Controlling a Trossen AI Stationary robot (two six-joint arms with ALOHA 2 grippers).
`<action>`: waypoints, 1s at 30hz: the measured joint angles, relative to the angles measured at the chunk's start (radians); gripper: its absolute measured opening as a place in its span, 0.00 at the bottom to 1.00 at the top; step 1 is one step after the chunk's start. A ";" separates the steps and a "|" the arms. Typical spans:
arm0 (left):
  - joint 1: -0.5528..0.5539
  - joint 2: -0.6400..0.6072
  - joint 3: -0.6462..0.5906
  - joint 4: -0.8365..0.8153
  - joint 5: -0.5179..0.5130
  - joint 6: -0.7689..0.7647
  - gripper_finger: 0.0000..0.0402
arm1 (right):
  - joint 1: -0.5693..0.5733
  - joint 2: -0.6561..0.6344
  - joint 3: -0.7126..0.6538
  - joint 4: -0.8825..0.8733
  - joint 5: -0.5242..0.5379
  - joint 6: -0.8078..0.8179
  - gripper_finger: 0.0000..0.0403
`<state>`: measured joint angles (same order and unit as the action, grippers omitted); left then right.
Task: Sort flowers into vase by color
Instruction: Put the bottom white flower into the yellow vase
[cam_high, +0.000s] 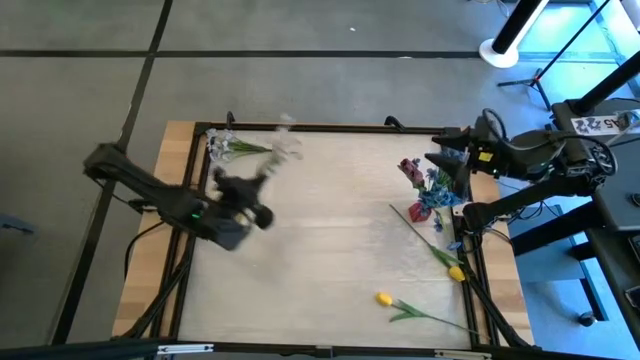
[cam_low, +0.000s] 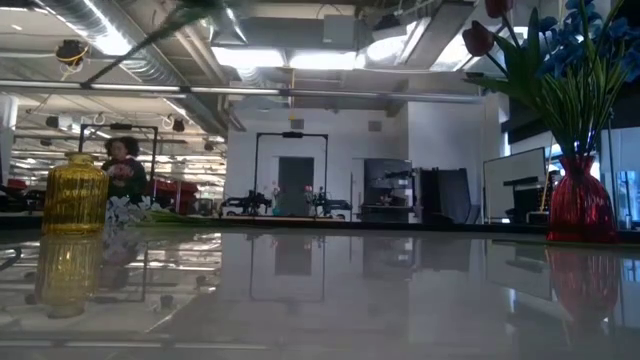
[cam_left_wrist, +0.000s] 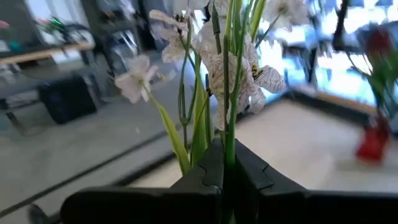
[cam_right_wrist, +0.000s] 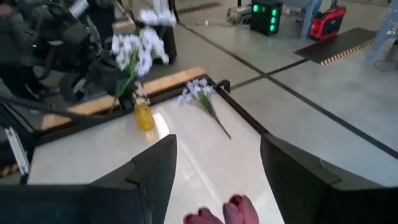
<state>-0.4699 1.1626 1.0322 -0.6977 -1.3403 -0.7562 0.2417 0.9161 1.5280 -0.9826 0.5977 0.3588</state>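
Note:
My left gripper (cam_high: 262, 187) is over the table's left part, shut on a white flower sprig (cam_left_wrist: 217, 68), which is blurred in the high view (cam_high: 285, 148). In the right wrist view this sprig (cam_right_wrist: 134, 46) shows above the yellow vase (cam_right_wrist: 143, 116). A second white sprig (cam_high: 230, 148) lies flat on the table at the far left corner. The red vase (cam_low: 580, 205) at the right edge holds blue flowers (cam_low: 590, 40) and dark red tulips (cam_low: 478, 38). Two yellow tulips (cam_high: 455, 270) (cam_high: 385, 298) lie on the table. My right gripper (cam_right_wrist: 217, 180) waits open above the red vase. My left gripper pinches the sprig's green stems (cam_left_wrist: 229, 146) between its two fingers (cam_left_wrist: 205, 174), below the blossoms. The stems run out past the fingertips, with blossoms and leaves fanned out ahead. The sprig is lifted clear of the table.
The yellow vase (cam_low: 75, 195) stands near the table's left side. A dark raised rim (cam_high: 330, 127) runs round the tabletop. The middle of the table (cam_high: 330, 230) holds nothing. A person (cam_low: 125, 165) shows in the room beyond the table.

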 joint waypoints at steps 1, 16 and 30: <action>-0.009 -0.050 -0.031 -0.001 -0.035 0.000 0.01 | 0.000 0.002 0.000 0.009 0.013 0.000 0.58; -0.057 -0.469 -0.356 -0.005 -0.232 -0.004 0.01 | 0.000 0.078 0.000 0.081 0.200 0.029 0.58; 0.003 -0.504 -0.465 0.044 -0.232 -0.080 0.01 | 0.000 0.157 0.000 0.354 0.267 -0.083 0.58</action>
<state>-0.4667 0.6587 0.5671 -0.6534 -1.5721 -0.8366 0.2417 1.0732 1.5284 -0.6285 0.8652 0.2756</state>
